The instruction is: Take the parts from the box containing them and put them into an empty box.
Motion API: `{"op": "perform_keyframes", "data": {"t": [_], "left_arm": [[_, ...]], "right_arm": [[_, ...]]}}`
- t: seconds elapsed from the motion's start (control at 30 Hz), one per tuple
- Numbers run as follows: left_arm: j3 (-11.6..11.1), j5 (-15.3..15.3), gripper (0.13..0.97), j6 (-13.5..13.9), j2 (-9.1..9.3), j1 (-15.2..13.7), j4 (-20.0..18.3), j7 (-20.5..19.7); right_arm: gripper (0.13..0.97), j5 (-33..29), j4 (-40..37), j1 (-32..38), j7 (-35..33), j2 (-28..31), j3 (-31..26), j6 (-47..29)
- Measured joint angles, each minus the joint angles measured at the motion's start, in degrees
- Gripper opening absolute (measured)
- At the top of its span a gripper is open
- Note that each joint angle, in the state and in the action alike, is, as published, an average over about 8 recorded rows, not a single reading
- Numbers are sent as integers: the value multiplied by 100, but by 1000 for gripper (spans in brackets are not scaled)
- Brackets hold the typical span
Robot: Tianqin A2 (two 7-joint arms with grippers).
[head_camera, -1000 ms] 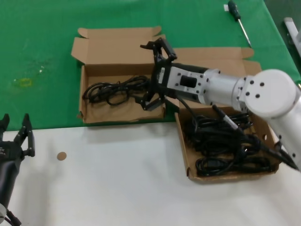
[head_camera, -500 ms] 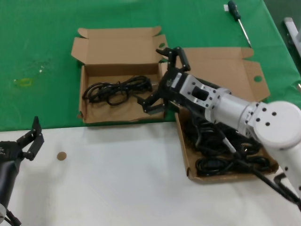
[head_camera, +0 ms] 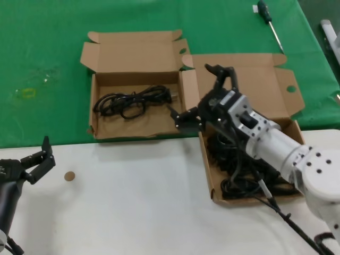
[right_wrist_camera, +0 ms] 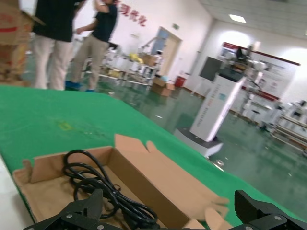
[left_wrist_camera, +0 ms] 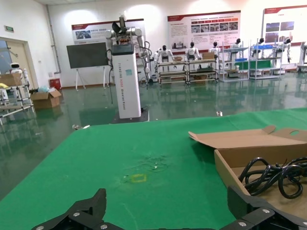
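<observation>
The left box [head_camera: 93, 114], with the narrower lid, holds one black coiled cord [head_camera: 130, 103]. The right box [head_camera: 255, 79], with a broad lid and a round hole in its flap, holds several black cords [head_camera: 241, 175]. My right gripper [head_camera: 204, 95] is open and empty. It hangs over the gap between the two boxes, above the right box's far left corner. The right wrist view shows its open gripper [right_wrist_camera: 170, 215] facing the left box [right_wrist_camera: 144, 175] and its cord [right_wrist_camera: 93, 182]. My left gripper [head_camera: 33, 164] is parked open over the white table at the near left, and it shows in the left wrist view [left_wrist_camera: 168, 215].
A screwdriver [head_camera: 270, 21] lies on the green cloth [head_camera: 42, 53] at the far right. A small brown disc [head_camera: 69, 176] lies on the white table [head_camera: 133, 212] near my left gripper. A yellow mark [head_camera: 25, 93] is on the cloth at the left.
My right gripper has drawn back from over the left box toward the right box, open and empty. The cord stays in the left box. My left gripper has opened wider.
</observation>
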Motion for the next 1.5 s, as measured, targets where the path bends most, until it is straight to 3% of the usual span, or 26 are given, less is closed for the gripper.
{"op": "perform_keyframes", "data": {"t": [0.17,0.47,1.03,1.5], "left_arm": [[0,0,877,0,0,0,0,0],[0,0,954,0,0,0,0,0],[0,-1,966,0,0,0,0,0],[0,-1,966,0,0,0,0,0]], "right_arm": [[966,197,201,-366,83,-12,199,274],[966,551,564,-1026,232,-35,558,769],[966,1192,1219,-2220,501,-75,1207,1662],[966,1252,1279,-2329,527,-79,1266,1746]]}}
